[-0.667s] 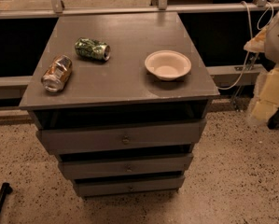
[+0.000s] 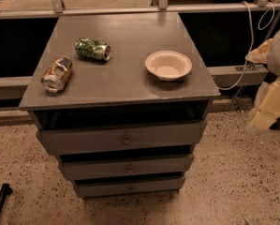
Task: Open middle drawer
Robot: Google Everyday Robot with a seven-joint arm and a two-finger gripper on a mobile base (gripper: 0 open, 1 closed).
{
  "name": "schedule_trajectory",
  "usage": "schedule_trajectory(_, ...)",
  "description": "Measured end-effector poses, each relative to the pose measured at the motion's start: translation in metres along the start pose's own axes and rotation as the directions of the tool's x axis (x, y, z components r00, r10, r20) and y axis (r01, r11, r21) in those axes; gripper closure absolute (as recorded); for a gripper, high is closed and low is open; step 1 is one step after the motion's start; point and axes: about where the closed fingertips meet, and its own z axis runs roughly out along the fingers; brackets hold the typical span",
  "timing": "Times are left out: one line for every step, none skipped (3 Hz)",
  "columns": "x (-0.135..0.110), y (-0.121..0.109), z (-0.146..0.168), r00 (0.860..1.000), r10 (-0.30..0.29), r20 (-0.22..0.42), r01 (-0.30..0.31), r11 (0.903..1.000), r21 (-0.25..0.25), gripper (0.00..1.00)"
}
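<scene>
A grey cabinet has three drawer fronts stacked below its top. The middle drawer is the second one, with a small round knob at its centre, and its front sits nearly flush with only a dark gap above it. The taller top drawer and the narrow bottom drawer sit likewise. My gripper, cream and white, hangs at the right edge of the camera view. It is beside the cabinet, well apart from the drawers, well above the top drawer's height.
On the cabinet top lie a green crushed can, a brown-silver can and a cream bowl. A white cable hangs at the back right. A black rod lies on the speckled floor at the lower left.
The arm at the right edge has shifted slightly downward. The drawers and the objects on the top have not moved.
</scene>
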Motion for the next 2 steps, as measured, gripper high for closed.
schedule_trajectory(0.006,0.027,0.041,0.991,-0.006,0.133,0.010,0.9996,-0.026,0.00)
schedule_trajectory(0.022,0.045,0.054,0.982,0.014,0.187,-0.011,0.9998,-0.015,0.00)
